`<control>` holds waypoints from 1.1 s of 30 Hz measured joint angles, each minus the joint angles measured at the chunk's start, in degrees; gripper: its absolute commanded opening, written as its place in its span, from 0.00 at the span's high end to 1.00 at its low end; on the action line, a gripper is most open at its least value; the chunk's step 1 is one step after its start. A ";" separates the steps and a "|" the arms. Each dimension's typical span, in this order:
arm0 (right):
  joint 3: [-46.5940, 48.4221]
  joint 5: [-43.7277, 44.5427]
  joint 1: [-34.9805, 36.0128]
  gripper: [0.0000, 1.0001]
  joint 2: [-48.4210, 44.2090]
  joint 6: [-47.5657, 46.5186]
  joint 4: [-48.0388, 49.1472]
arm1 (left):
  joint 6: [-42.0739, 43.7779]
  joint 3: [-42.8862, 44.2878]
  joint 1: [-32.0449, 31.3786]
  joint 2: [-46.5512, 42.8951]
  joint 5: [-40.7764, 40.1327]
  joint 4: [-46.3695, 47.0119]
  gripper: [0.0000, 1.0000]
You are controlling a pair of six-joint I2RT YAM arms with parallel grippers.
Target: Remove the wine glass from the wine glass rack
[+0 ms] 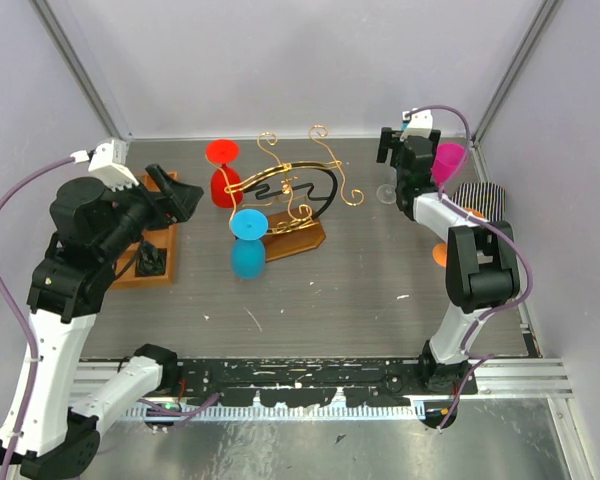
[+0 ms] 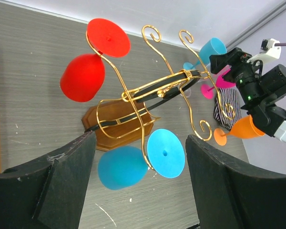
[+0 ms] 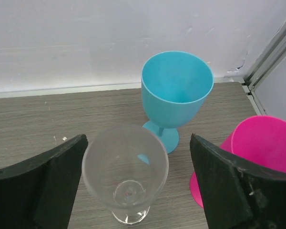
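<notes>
The wine glass rack (image 1: 298, 190) stands mid-table on its wooden base (image 2: 118, 127). Its gold wire carries two upside-down glasses: a red wine glass (image 1: 223, 176) (image 2: 82, 77) at the back left and a blue wine glass (image 1: 248, 244) (image 2: 122, 167) at the front. My left gripper (image 1: 180, 190) (image 2: 140, 139) is open, left of the rack and short of the blue glass. My right gripper (image 1: 398, 165) (image 3: 138, 141) is open at the back right, with a clear glass (image 3: 125, 172) (image 1: 387, 193) upright on the table between its fingers.
A light-blue glass (image 3: 177, 89) and a pink glass (image 3: 259, 151) (image 1: 448, 160) stand just beyond the clear one, near the back wall. An orange glass (image 2: 247, 129) and a striped cloth (image 1: 480, 196) lie at the right edge. An orange-brown tray (image 1: 158, 262) sits under my left arm.
</notes>
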 measured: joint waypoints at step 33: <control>65.07 -39.06 19.82 0.28 6.56 22.99 -58.86 | -3.52 -1.55 0.00 5.88 -5.42 -3.50 0.17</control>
